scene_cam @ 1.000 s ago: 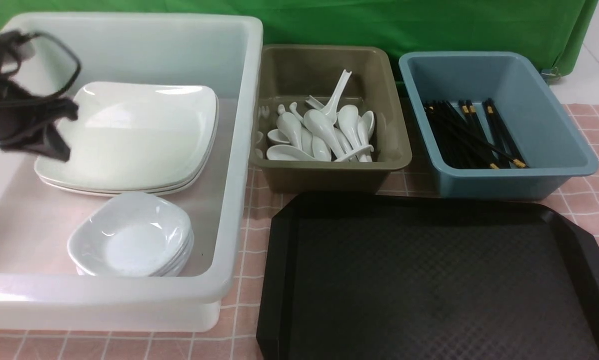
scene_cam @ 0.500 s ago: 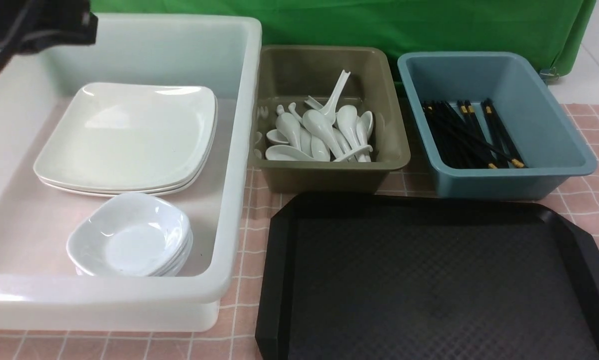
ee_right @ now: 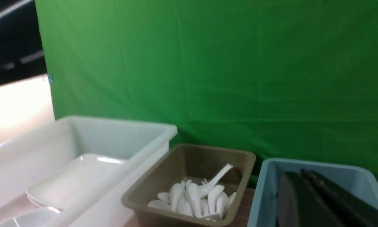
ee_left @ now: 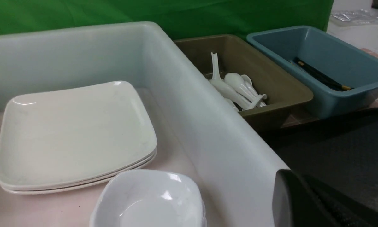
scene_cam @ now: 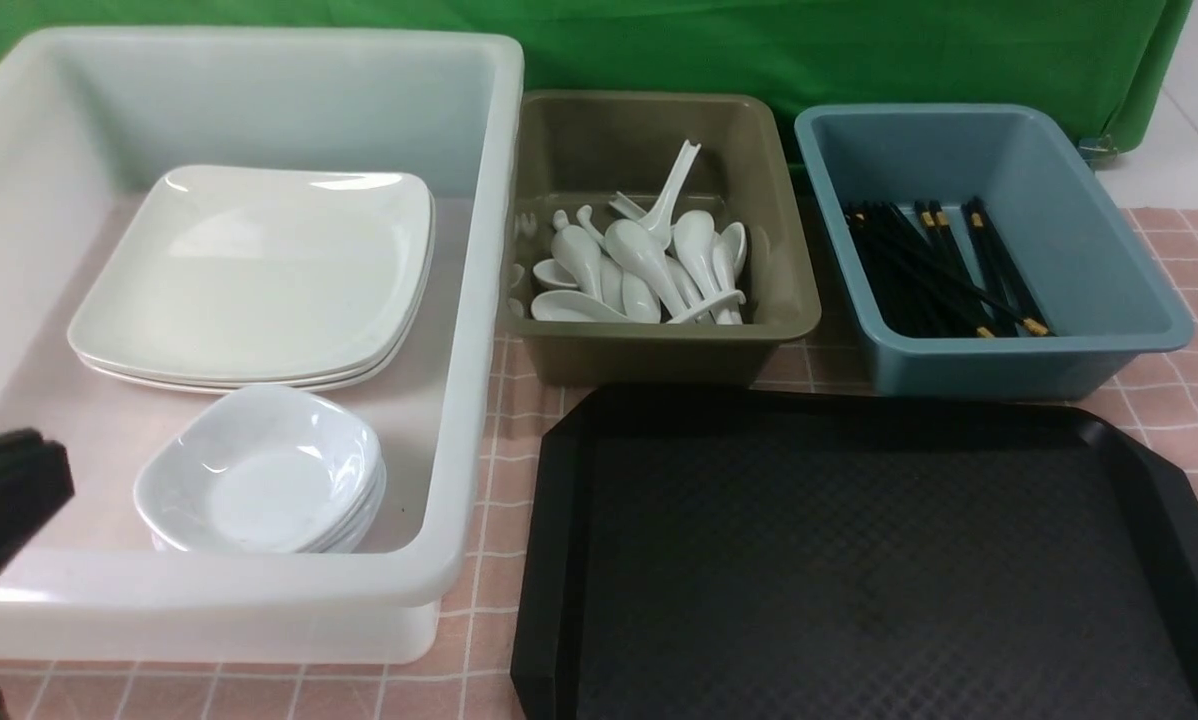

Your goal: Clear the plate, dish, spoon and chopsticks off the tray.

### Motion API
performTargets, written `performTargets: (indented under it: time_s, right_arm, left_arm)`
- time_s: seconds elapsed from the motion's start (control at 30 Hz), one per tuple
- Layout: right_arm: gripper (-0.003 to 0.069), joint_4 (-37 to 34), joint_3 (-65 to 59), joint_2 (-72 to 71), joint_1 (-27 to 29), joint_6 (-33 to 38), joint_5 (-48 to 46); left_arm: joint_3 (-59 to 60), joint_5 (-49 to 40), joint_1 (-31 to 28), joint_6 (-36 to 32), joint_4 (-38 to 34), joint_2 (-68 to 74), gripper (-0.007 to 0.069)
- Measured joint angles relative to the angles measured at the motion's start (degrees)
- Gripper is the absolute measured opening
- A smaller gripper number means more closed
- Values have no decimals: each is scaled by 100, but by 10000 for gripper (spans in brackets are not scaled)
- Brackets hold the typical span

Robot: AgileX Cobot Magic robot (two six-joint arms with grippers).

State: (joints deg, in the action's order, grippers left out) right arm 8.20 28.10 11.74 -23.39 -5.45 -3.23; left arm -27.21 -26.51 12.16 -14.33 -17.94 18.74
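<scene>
I see the tray (scene_cam: pixel 859 560) bare on the pink checked surface (scene_cam: pixel 499 470). The plates (scene_cam: pixel 259 275) sit stacked in the white bin (scene_cam: pixel 479 300), with small dishes (scene_cam: pixel 264 475) stacked just beside them. The spoons (scene_cam: pixel 639 270) lie heaped in the olive bin (scene_cam: pixel 789 260); the chopsticks (scene_cam: pixel 944 265) lie in the blue bin (scene_cam: pixel 1109 250). My left gripper (scene_cam: pixel 4 495) hangs at the white bin's near left corner, jaws together, holding nothing. My right gripper (ee_right: pixel 321 201) shows only in its wrist view, jaws together, empty.
</scene>
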Motion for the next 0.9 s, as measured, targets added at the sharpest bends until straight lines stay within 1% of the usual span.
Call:
performTargets:
  time_s: [0.03,0.07,0.1,0.13,0.23,0.43,0.9]
  right_arm:
    - [30,0,-436,-287,0,-6,493]
    - [30,0,-679,-421,0,-10,748]
    - [30,0,-719,-479,0,-10,803]
    - [30,0,-938,-626,0,-10,1105]
    - [38,0,-1075,-806,0,-10,1393]
    - [64,-5,-1082,-811,0,-13,1529]
    - [78,-5,-1082,-811,0,-17,1528]
  left_arm:
    - [291,265,0,0,-86,-190,4]
    - [459,406,0,0,-155,-268,4]
    - [489,476,0,0,-171,-298,4]
    - [639,657,0,0,-267,-364,4]
    - [786,905,0,1,-362,-403,4]
    - [809,989,0,1,-405,-421,4]
    - [809,994,0,1,-400,-421,4]
